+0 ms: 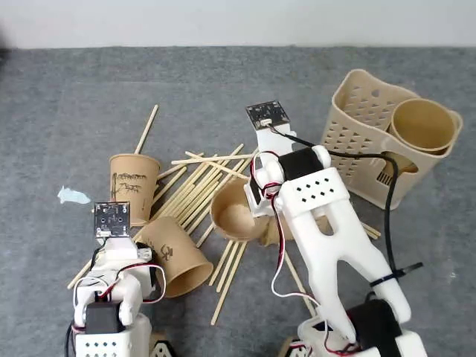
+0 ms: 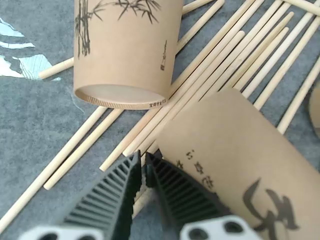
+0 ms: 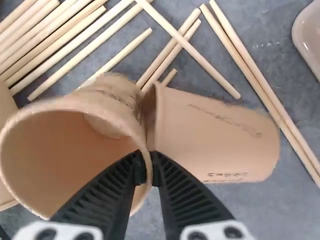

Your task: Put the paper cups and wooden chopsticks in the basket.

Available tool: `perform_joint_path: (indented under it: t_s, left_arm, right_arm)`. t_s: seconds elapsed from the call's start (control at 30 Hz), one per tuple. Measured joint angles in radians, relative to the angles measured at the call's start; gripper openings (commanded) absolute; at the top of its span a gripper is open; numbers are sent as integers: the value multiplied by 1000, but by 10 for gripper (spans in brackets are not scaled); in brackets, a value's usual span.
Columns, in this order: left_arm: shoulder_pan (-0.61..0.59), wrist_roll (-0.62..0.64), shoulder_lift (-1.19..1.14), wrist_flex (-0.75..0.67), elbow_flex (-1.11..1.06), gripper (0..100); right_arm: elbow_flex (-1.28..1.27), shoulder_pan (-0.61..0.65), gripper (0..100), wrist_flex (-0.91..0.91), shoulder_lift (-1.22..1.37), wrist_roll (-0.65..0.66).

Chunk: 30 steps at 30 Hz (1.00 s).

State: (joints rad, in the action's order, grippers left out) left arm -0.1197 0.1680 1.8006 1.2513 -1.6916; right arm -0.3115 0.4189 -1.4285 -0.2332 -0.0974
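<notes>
My right gripper (image 3: 146,162) is shut on the rim of a paper cup (image 3: 65,155) whose open mouth faces the camera; in the high view this cup (image 1: 236,213) sits mid-table over the chopsticks (image 1: 201,190). A second cup (image 3: 215,135) lies on its side just to the right of it. My left gripper (image 2: 142,167) is shut with nothing in it, its tips beside a cup lying on its side (image 2: 240,155), (image 1: 176,258). Another cup (image 2: 122,50), (image 1: 134,177) lies on its side just beyond. The basket (image 1: 364,126) at the right holds one cup (image 1: 422,125).
Loose chopsticks (image 3: 60,45) fan across the grey cloth between both arms, with one stray stick (image 1: 146,128) farther back. A scrap of pale blue paper (image 1: 73,195) lies at the left. The basket's pale edge (image 3: 311,35) is close to the right gripper.
</notes>
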Motion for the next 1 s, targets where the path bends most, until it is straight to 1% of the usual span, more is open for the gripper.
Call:
perform_joint_path:
  t_s: [0.1, 0.2, 0.43, 0.53, 0.73, 1.0]
  left_arm:
    - [0, 0, 0, 0, 0, 14]
    - [0, 0, 0, 0, 0, 14]
    - [0, 0, 0, 0, 0, 14]
    - [0, 0, 0, 0, 0, 14]
    - [0, 0, 0, 0, 0, 14]
    - [0, 0, 0, 0, 0, 14]
  right_arm:
    - [0, -9, 8, -5, -3, 11]
    - [55, -37, 8, -55, -25, 12]
    - [344, -106, 8, -259, -80, 18]
    - [489, -150, 8, -321, -94, 51]
    - [701, -338, 8, -325, -121, 112]
    - [855, -628, 8, -311, -123, 160]
